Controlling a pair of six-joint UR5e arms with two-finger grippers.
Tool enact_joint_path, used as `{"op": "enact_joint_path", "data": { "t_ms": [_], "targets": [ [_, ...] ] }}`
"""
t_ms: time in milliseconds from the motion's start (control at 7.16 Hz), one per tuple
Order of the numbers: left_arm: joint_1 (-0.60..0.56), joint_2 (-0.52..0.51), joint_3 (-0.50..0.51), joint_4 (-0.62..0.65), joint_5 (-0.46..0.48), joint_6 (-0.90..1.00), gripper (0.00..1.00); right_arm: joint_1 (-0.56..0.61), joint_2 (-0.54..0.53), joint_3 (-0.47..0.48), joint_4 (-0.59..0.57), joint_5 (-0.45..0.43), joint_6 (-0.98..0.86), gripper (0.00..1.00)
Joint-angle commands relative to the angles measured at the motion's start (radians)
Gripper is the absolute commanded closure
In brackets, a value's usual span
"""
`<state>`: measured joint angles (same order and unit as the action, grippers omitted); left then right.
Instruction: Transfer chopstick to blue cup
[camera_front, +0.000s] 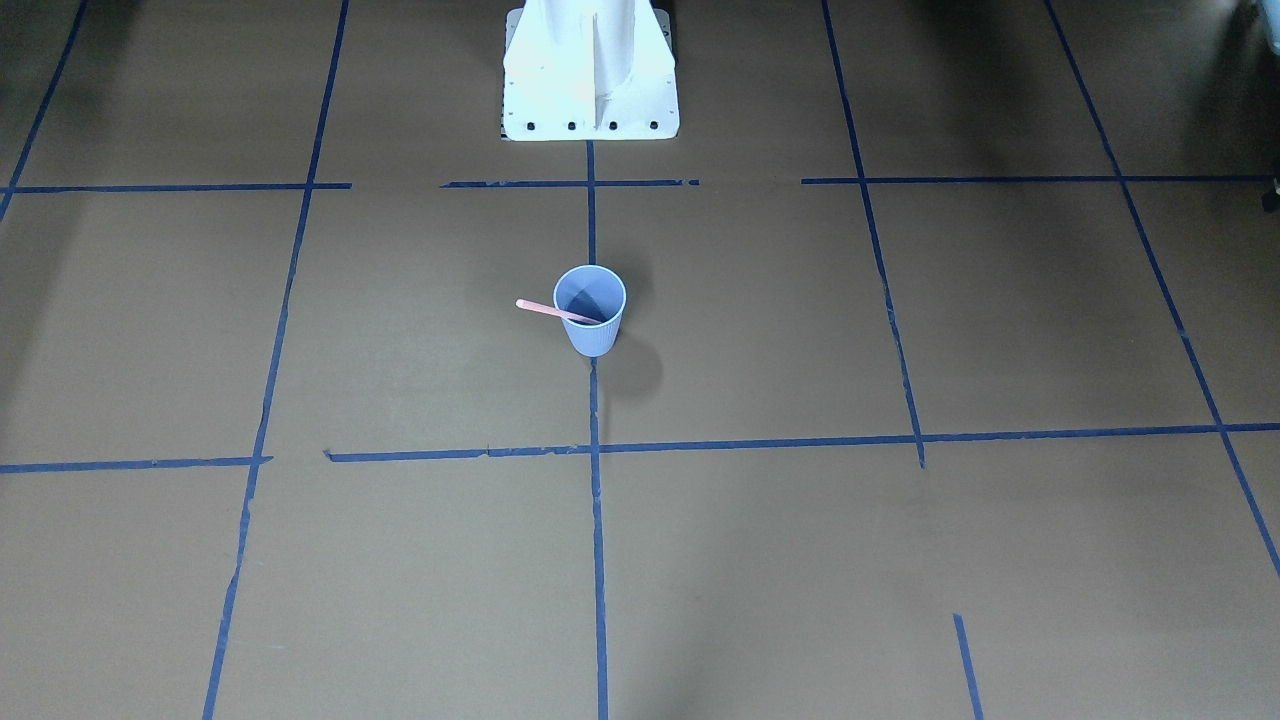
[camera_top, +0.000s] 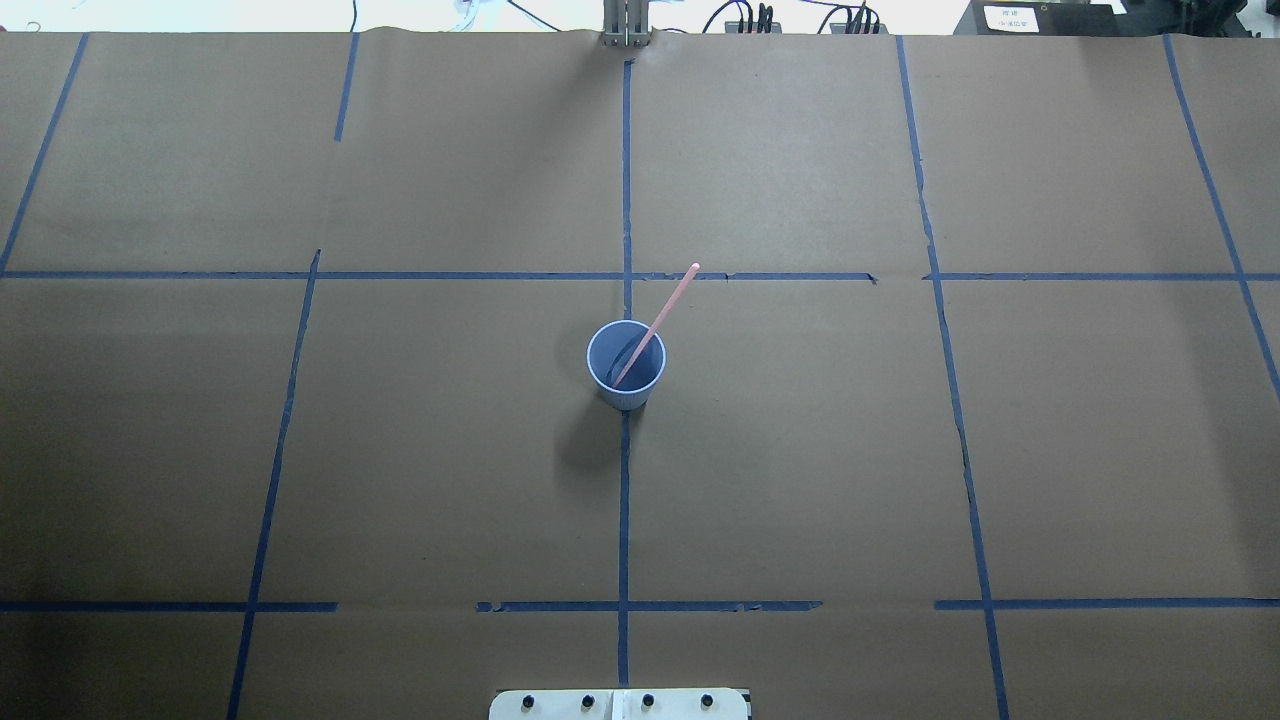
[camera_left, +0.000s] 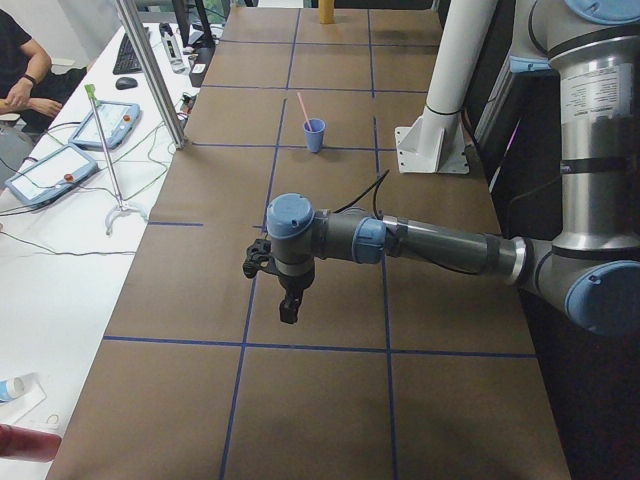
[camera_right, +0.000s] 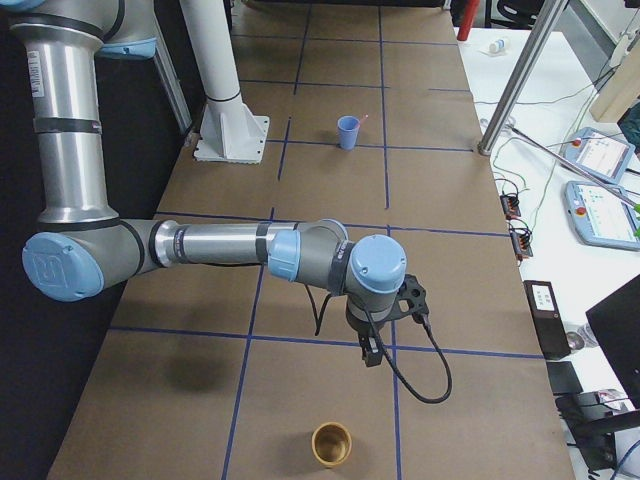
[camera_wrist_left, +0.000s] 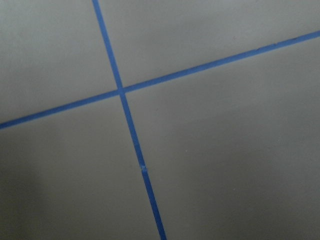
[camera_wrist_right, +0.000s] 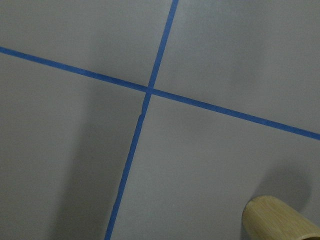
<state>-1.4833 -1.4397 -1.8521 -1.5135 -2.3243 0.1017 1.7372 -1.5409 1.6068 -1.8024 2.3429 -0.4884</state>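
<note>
The blue cup (camera_front: 592, 330) stands upright at the table's middle on a blue tape line; it also shows in the overhead view (camera_top: 628, 397) and small in both side views (camera_left: 314, 135) (camera_right: 347, 132). One pink chopstick (camera_front: 540, 308) stands slanted inside it, leaning over the rim (camera_top: 672, 302) (camera_left: 302, 104). My left gripper (camera_left: 288, 310) hangs over the table far from the cup, toward the table's left end. My right gripper (camera_right: 371, 352) hangs far from the cup toward the right end. Both show only in side views, so I cannot tell whether they are open or shut.
A tan wooden cup (camera_right: 331, 445) stands near the right end of the table, close to my right gripper, and shows in the right wrist view (camera_wrist_right: 277, 220). The white robot base (camera_front: 590, 70) is at the table's robot side. Operators' desks with tablets (camera_left: 50, 170) stand along the table's side opposite the robot base.
</note>
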Motion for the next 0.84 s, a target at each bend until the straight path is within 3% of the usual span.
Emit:
{"op": "enact_joint_path", "data": {
  "t_ms": [0,140,559,698],
  "targets": [
    [0.001,-0.005,0.071,-0.014,0.000,-0.055,0.00,-0.007,-0.019,-0.025,0.000,-0.005,-0.009,0.00],
    [0.003,-0.020,0.109,-0.017,0.000,-0.071,0.00,-0.027,-0.018,-0.015,0.003,-0.005,-0.007,0.00],
    [-0.003,-0.028,0.106,-0.014,-0.056,-0.150,0.00,-0.172,-0.007,-0.002,0.014,-0.033,0.097,0.00],
    [-0.005,-0.028,0.105,-0.016,-0.058,-0.160,0.00,-0.173,-0.011,0.001,0.035,-0.031,0.111,0.00]
  ]
}}
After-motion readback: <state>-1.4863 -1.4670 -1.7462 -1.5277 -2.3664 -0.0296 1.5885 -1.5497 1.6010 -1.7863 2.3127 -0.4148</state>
